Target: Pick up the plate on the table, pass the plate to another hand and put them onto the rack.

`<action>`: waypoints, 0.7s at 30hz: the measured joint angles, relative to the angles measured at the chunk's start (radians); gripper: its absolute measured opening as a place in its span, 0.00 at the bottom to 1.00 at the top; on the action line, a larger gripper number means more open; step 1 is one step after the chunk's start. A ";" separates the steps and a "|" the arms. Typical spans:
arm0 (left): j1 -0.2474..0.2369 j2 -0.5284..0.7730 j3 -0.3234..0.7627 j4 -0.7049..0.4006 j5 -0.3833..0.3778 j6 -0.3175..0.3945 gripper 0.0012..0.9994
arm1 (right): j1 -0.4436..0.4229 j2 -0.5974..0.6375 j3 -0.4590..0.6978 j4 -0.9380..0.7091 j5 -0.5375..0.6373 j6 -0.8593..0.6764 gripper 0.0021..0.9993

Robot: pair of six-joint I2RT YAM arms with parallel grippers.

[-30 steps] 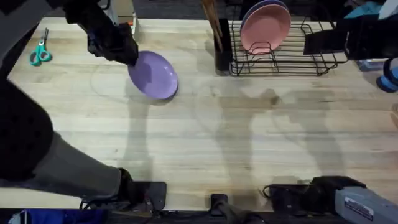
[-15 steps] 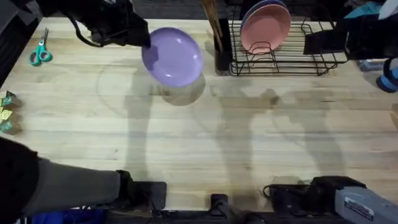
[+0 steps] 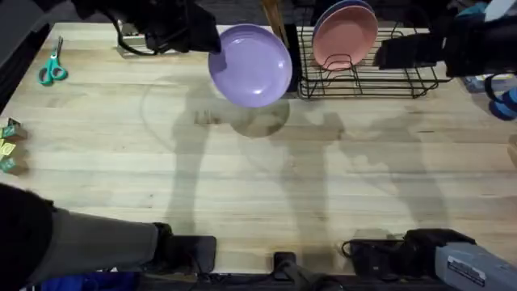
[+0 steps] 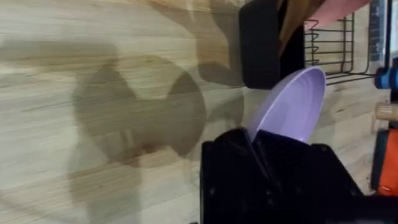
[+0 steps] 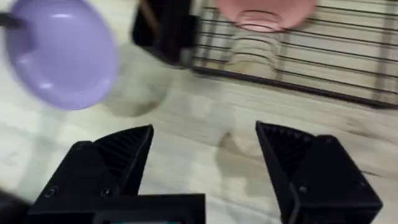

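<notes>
The lavender plate [image 3: 252,65] hangs tilted above the table [image 3: 258,194], just left of the rack [image 3: 380,77]. My left gripper [image 3: 212,42] is shut on its left rim; the left wrist view shows the plate [image 4: 292,109] rising edge-on from between that gripper's [image 4: 255,142] black fingers. My right gripper [image 3: 381,55] hovers over the rack and is open. From its wrist camera, the right gripper [image 5: 205,146] has its fingers wide apart, with the plate [image 5: 62,53] well off to one side and the rack [image 5: 298,71] beyond.
A salmon-pink plate [image 3: 346,36] stands in the rack's slots. A black holder with wooden utensils [image 3: 287,69] sits against the rack's left end, close to the held plate. Teal scissors [image 3: 52,69] lie at the far left, and small packets [image 3: 8,149] at the left edge.
My left gripper has lifted the lavender plate off the table and carried it right, towards the rack. My right gripper has edged left over the rack.
</notes>
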 joint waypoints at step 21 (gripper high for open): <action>-0.050 0.000 0.000 0.012 0.005 -0.044 0.04 | 0.006 0.000 0.000 0.012 -0.241 0.347 0.99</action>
